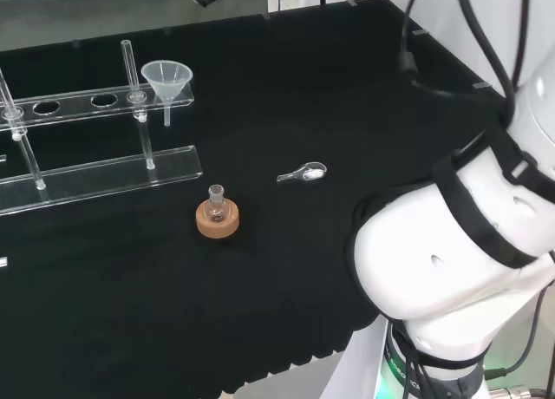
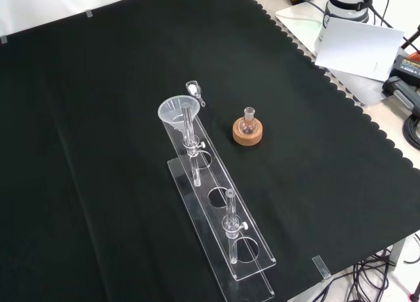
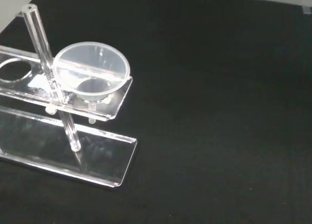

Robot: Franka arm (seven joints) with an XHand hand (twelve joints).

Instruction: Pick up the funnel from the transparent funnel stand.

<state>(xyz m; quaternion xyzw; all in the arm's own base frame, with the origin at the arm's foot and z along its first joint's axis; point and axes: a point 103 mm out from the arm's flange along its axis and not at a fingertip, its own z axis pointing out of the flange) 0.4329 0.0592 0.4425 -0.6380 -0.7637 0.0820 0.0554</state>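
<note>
The funnel (image 3: 91,77), seated in the funnel stand's (image 3: 105,164) end hole, looks light, thin-walled and slippery (hand state: cannot tell), so grasp its rim.

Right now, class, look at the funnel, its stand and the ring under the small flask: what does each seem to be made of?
Funnel: translucent, slightly milky, probably plastic; the rack shows through its wall.
Funnel stand: clear glossy sheets and rods with bright polished edges, likely acrylic, though glass cannot be ruled out.
Ring: matte tan and grainy, looks like cork.
Small flask: clear and shiny, glass or plastic.
</note>
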